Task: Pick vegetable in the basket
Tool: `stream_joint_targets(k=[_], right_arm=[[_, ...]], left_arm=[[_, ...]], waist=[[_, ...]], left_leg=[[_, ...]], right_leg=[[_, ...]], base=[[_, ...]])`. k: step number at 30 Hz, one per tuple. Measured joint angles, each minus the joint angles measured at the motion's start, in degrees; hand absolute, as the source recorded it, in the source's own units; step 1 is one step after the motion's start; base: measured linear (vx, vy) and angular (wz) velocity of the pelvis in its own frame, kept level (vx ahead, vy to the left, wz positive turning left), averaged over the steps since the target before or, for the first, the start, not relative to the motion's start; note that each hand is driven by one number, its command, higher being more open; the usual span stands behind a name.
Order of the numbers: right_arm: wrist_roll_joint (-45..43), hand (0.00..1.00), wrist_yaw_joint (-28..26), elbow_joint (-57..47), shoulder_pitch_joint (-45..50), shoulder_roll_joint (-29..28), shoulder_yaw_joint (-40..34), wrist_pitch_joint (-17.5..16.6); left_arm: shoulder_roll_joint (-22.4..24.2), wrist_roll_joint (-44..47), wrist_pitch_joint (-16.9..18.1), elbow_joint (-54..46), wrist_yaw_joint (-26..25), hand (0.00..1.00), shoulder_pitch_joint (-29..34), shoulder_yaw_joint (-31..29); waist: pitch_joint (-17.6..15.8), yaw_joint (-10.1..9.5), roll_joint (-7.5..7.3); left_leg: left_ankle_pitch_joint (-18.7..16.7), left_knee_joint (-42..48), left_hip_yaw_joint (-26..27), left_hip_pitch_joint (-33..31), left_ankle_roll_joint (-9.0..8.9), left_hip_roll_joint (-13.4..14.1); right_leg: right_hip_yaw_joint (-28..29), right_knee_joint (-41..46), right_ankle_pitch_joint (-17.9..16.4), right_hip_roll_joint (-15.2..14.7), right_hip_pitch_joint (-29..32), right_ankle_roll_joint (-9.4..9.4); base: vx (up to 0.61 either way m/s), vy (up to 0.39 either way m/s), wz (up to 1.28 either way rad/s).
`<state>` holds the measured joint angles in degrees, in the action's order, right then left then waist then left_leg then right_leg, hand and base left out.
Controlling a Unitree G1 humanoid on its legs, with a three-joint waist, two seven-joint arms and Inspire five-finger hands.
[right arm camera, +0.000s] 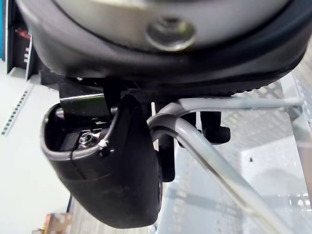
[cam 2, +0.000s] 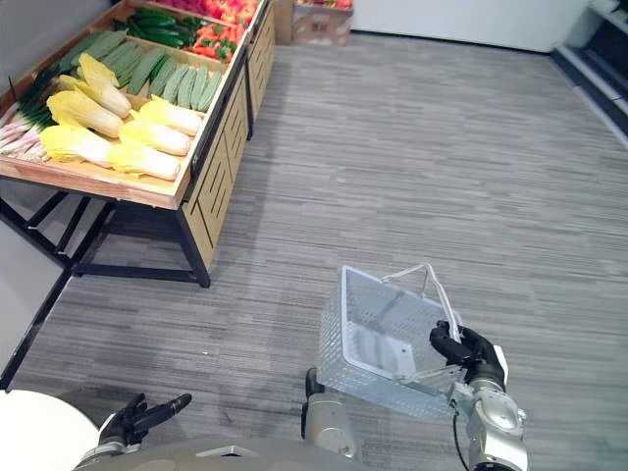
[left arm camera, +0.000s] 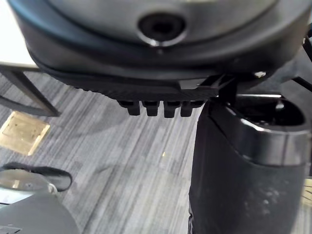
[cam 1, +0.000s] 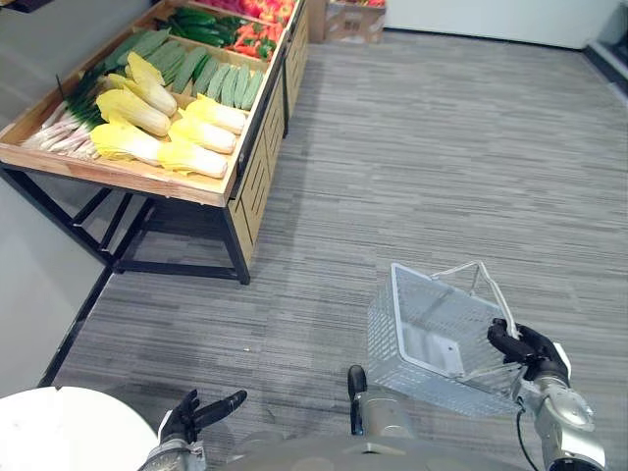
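Left hand (cam 1: 196, 414) loose, empty; right hand (cam 1: 530, 349) curled round handle (right arm camera: 214, 155) of one basket (cam 1: 394, 343); six cabbages (cam 1: 201, 134) on stand (cam 1: 128, 175).

the pale mesh basket (cam 1: 397, 343) hangs tilted, its open top turned to one side, its wire handles (cam 1: 486, 280) held in the curled fingers of my right hand (cam 1: 530, 348). the vegetables lie well apart from it on a wooden stand (cam 1: 147, 179): yellow cabbages (cam 1: 147, 118) in front, green cucumbers (cam 1: 226, 83) behind them.

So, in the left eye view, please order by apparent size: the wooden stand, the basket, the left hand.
Largest: wooden stand.
Then: basket, though it is nearer the camera.
Smallest: left hand.
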<state>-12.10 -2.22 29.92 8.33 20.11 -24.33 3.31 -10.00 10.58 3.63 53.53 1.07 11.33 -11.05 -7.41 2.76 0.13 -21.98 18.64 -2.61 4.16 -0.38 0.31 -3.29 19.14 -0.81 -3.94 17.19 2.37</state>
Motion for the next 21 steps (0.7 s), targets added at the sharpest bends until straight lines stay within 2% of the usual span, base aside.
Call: stream_joint_targets(k=[1, 2, 3, 4, 6, 7, 8, 9, 10, 12, 13, 14, 16, 18, 19, 20, 21], right_arm=[[0.0, 0.00, -0.1, 0.0, 0.0, 0.0, 0.0, 0.0], [0.0, 0.00, 0.0, 0.0, -0.2, 0.0, 0.0, 0.0], [-0.1, 0.00, -0.1, -0.1, -0.5, 0.1, 0.0, 0.0], [-0.1, 0.00, -0.1, -0.3, -0.6, 0.1, 0.1, 0.0], [-0.1, 0.00, -0.1, -1.3, -0.5, 0.5, 0.1, 0.0], [-0.2, 0.00, 0.1, -1.7, -0.6, 0.7, 0.1, 0.0], [-0.4, 0.00, 0.1, -2.3, -0.4, 0.9, 0.1, 0.0], [-1.5, 0.00, 0.2, -3.3, -0.1, 1.0, 0.1, -0.2], [-1.9, 0.00, 0.3, -3.5, -0.2, 1.0, 0.1, -0.3], [-2.8, 0.00, 0.5, -3.9, -0.2, 1.0, 0.1, -0.3], [-2.8, 0.00, 0.6, -3.9, -0.2, 1.0, 0.1, -0.3], [-2.8, 0.00, 1.0, -3.9, -0.1, 1.0, 0.1, -0.3], [-2.8, 0.00, 1.5, -3.9, 0.2, 0.8, -0.1, -0.3], [-2.5, 0.00, 1.6, -3.8, 1.1, 0.4, -0.7, -0.2], [-2.5, 0.00, 1.6, -3.8, 1.2, 0.3, -0.8, -0.2], [-2.3, 0.00, 1.7, -3.8, 1.5, 0.3, -1.2, -0.3], [-2.3, 0.00, 1.6, -3.7, 1.5, -0.6, -0.8, -0.2]], left_arm=[[0.7, 0.1, 0.0, 0.1, 0.0, 1.00, 0.6, 0.0], [0.9, 0.1, 0.0, 0.2, 0.0, 1.00, 0.3, 0.1], [1.3, 0.1, 0.0, 0.2, 0.0, 1.00, -0.5, 0.1], [1.5, 0.3, 0.0, 0.2, 0.1, 1.00, -1.3, 0.1], [1.7, 0.6, 0.1, -0.1, 0.1, 1.00, -1.8, 0.1], [1.8, 0.8, 0.0, -0.1, 0.1, 1.00, -1.6, 0.1], [1.8, 0.9, 0.0, -0.1, 0.1, 1.00, -1.4, 0.1], [1.8, 1.1, 0.0, -0.2, 0.1, 1.00, -1.2, 0.1], [1.8, 1.1, 0.0, -0.2, 0.1, 1.00, -1.1, 0.1], [1.8, 1.1, 0.0, -0.4, 0.3, 1.00, -1.2, 0.1], [1.8, 1.1, 0.0, -0.5, 0.3, 1.00, -1.1, 0.1], [1.8, 1.1, 0.0, -0.7, 0.3, 1.00, -1.1, 0.1], [1.7, 1.1, -0.1, -1.1, 0.4, 1.00, -1.3, 0.1], [1.8, 1.1, -0.2, -1.9, 0.5, 1.00, -1.1, 0.2], [1.8, 1.1, -0.2, -1.9, 0.5, 1.00, -1.1, 0.2], [1.7, 1.1, -0.2, -2.1, 0.4, 1.00, -0.5, 0.0], [1.2, 1.1, -0.3, -2.1, 0.3, 1.00, 0.2, -0.5]], waist=[[1.1, 0.50, 1.74], [1.2, 0.64, 2.56], [1.2, 0.69, 2.72], [1.5, 0.58, 3.21], [1.1, 0.50, 2.60], [1.3, 0.35, 2.90], [0.9, 0.35, 2.18], [0.8, 0.26, 2.09], [0.7, 0.21, 1.90], [-0.2, 0.11, 0.52], [-0.4, 0.07, 0.27], [-0.9, 0.00, -0.04], [-2.0, -0.10, -0.68], [-2.3, -0.55, -1.10], [-2.3, -0.69, -1.05], [-2.4, -1.39, 0.46], [-2.1, -2.34, 0.57]], left_leg=[[-1.2, 0.8, -1.2, 0.0, -0.99, 2.7], [-1.1, 1.6, -1.6, -0.1, -1.30, 3.6], [-0.2, 3.9, -2.5, -0.9, -1.86, 4.8], [1.1, 7.9, -2.5, -1.9, -1.62, 5.6], [4.1, 18.7, -1.7, -5.3, -0.84, 7.0], [7.8, 26.0, -0.3, -7.4, -0.17, 8.4], [10.1, 29.6, 0.8, -8.3, 0.34, 9.2], [12.1, 35.8, 3.5, -10.0, 1.73, 11.6], [12.1, 38.4, 5.1, -11.0, 2.23, 12.8], [10.5, 43.8, 10.6, -13.6, 4.76, 17.0], [10.0, 43.9, 11.4, -14.2, 4.71, 17.5], [8.8, 42.5, 11.8, -15.8, 3.99, 17.6], [7.0, 36.6, 12.4, -18.2, 2.57, 15.8], [7.2, 20.0, 12.1, -20.7, -0.04, 10.4], [7.5, 18.6, 12.0, -20.7, -0.34, 10.0], [13.4, 5.9, 9.6, -20.8, -2.35, 7.5], [18.5, 3.3, 9.6, -18.6, -2.15, 5.5]], right_leg=[[-2.5, 1.7, -2.2, 1.6, 0.2, -1.20], [-3.3, 2.3, -3.1, 2.2, -0.1, -2.23], [-4.6, 2.8, -4.8, 3.1, -1.0, -3.38], [-5.5, 2.5, -5.9, 3.8, -2.6, -4.41], [-6.2, 0.8, -7.2, 5.3, -6.3, -5.43], [-6.0, -0.5, -7.7, 6.4, -8.9, -6.10], [-5.8, -1.1, -7.9, 7.0, -10.3, -6.52], [-5.2, -2.4, -8.5, 7.8, -12.6, -7.46], [-4.8, -2.6, -8.8, 8.2, -13.6, -7.77], [-3.1, -5.0, -9.1, 8.3, -17.8, -8.10], [-2.8, -5.6, -9.2, 8.3, -18.7, -8.06], [-2.6, -6.4, -9.5, 7.8, -20.5, -7.90], [-2.4, -6.6, -11.5, 6.5, -22.5, -7.49], [-1.9, -6.0, -13.4, 3.6, -23.4, -5.41], [-1.9, -6.0, -13.6, 3.4, -23.4, -5.12], [-0.3, -5.0, -15.5, 2.7, -23.5, -3.40], [2.1, -4.2, -16.7, 1.7, -23.7, -2.26]], base=[[0.48, -0.317, 0.48], [0.46, -0.303, 0.46], [0.42, -0.304, 0.36], [0.56, -0.413, 0.35], [0.33, -0.256, 0.10], [0.22, -0.158, -0.13], [0.27, -0.149, -0.26], [0.21, -0.091, -0.23], [0.24, -0.097, -0.29], [0.24, -0.087, -0.23], [0.19, -0.032, -0.13], [0.13, 0.041, -0.05], [0.19, 0.117, 0.04], [0.19, 0.182, 0.01], [0.21, 0.219, -0.26], [0.28, 0.274, -0.53], [0.39, 0.289, -0.51]])
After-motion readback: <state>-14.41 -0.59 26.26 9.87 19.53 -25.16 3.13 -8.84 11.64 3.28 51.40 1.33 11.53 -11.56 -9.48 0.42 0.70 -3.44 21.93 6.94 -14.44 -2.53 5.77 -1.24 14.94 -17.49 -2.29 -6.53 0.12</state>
